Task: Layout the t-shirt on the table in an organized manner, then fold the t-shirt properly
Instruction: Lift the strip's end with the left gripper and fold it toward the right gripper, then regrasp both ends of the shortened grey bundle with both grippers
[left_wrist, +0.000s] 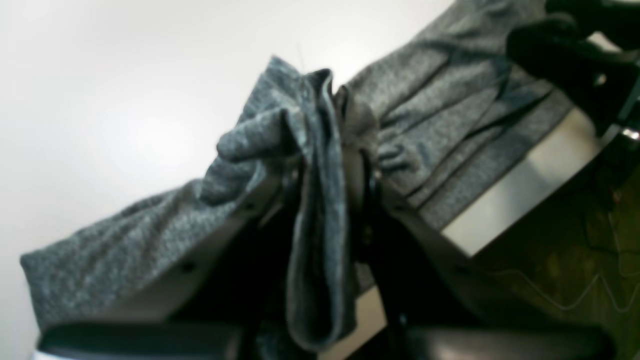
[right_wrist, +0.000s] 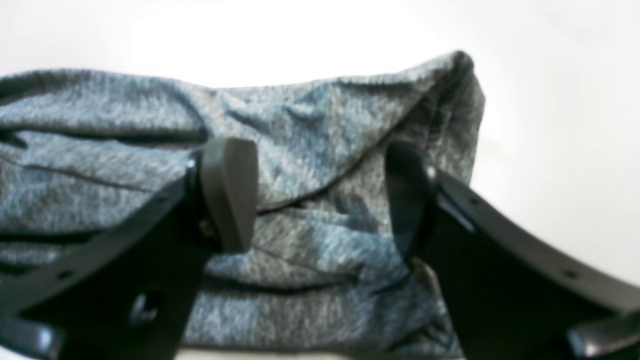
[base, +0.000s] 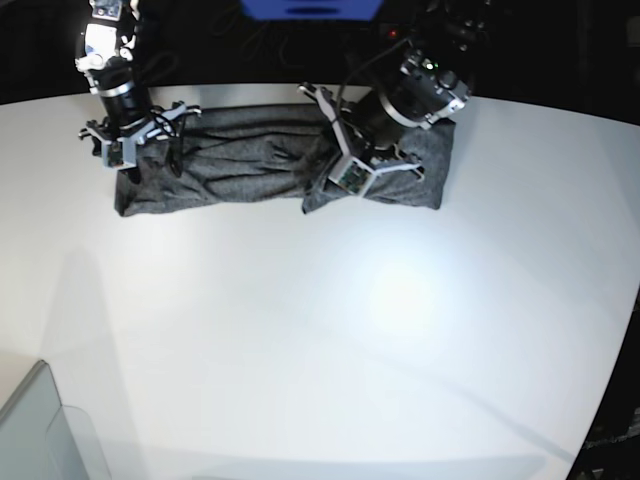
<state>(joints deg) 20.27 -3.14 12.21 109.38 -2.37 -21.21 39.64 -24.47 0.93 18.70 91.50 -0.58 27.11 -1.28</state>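
The dark grey t-shirt (base: 240, 160) lies as a long crumpled band along the far side of the white table (base: 350, 330). My left gripper (left_wrist: 327, 140) is shut on a raised fold of the t-shirt (left_wrist: 320, 225) near the band's right part, and cloth hangs bunched between its fingers. My right gripper (right_wrist: 320, 200) stands open just above the t-shirt (right_wrist: 310, 125) at the band's left end, its pads (right_wrist: 230, 195) either side of wrinkled cloth with nothing clamped. Sleeves and collar cannot be made out.
The table's far edge (left_wrist: 525, 185) runs just behind the shirt, with dark floor beyond. A black arm part (left_wrist: 565, 55) shows at the top right of the left wrist view. A clear box (base: 40, 420) stands at the near left corner.
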